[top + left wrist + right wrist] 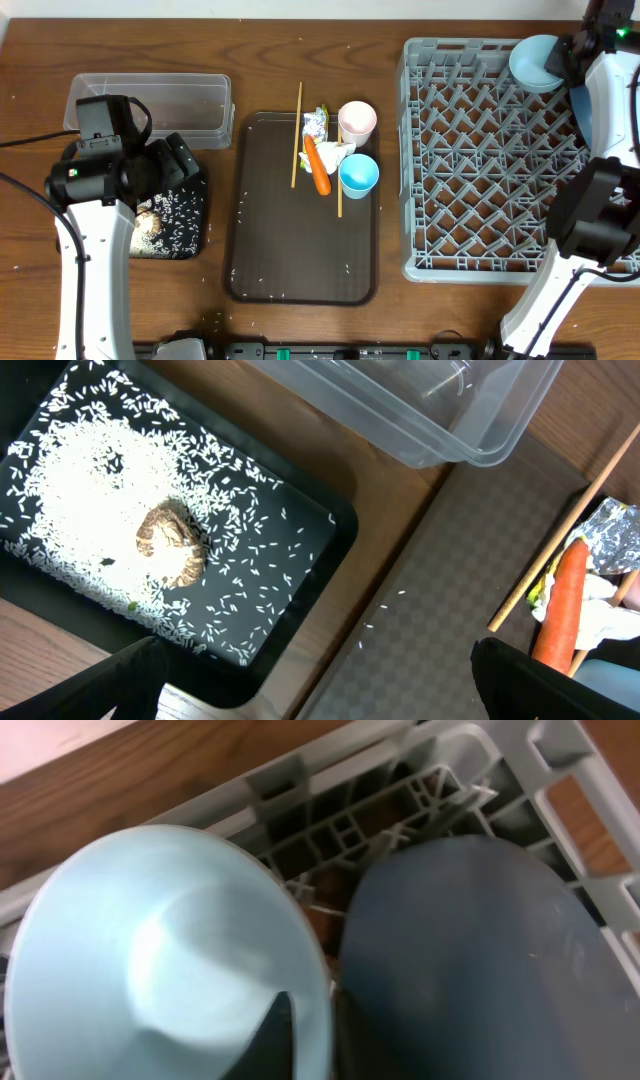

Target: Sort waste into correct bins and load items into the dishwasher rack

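My right gripper (pixel 318 1032) is shut on the rim of the small light-blue bowl (pixel 160 950), one finger inside it, over the far right corner of the grey dishwasher rack (pixel 480 170). The large blue bowl (pixel 470 960) stands on edge right beside it in the rack. My left gripper (pixel 315 665) hangs open over the black tray (pixel 300 560). The black tray holds white rice (pixel 80 510) and a brownish food scrap (pixel 172 545). On the serving tray lie the carrot (pixel 317 165), a silver wrapper (pixel 316 122), a tissue (pixel 335 152), two chopsticks (pixel 297 135), the pink cup (pixel 357 120) and the light-blue cup (pixel 359 175).
The clear tub (pixel 150 105) sits at the back left, just behind the black tray. The brown serving tray (pixel 300 260) fills the middle, with a few stray rice grains on it. My right arm reaches over the rack's right side.
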You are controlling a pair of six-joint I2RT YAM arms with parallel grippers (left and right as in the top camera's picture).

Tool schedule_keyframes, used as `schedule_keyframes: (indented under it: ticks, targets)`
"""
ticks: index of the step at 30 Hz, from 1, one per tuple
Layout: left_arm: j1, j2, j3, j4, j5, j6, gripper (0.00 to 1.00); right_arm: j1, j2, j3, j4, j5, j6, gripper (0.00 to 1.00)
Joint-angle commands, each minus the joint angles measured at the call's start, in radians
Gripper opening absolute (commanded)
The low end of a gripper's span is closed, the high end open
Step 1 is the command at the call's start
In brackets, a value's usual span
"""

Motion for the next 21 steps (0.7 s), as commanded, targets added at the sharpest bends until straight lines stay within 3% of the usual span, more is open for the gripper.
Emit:
schedule_keyframes:
  ticks: [1,10,21]
  targets:
    - [0.004,-0.009,0.012,-0.002,-0.012,0.008,0.98,0.002,0.024,-0.011,-0.003,-0.027,0.005,0.01]
    - [0.004,-0.009,0.012,-0.002,-0.012,0.008,0.98,0.005,0.034,-0.008,0.0,-0.031,-0.018,0.01]
    - [0.004,-0.009,0.012,-0.002,-0.013,0.008,0.98,0.009,-0.145,-0.002,-0.001,0.005,-0.101,0.01]
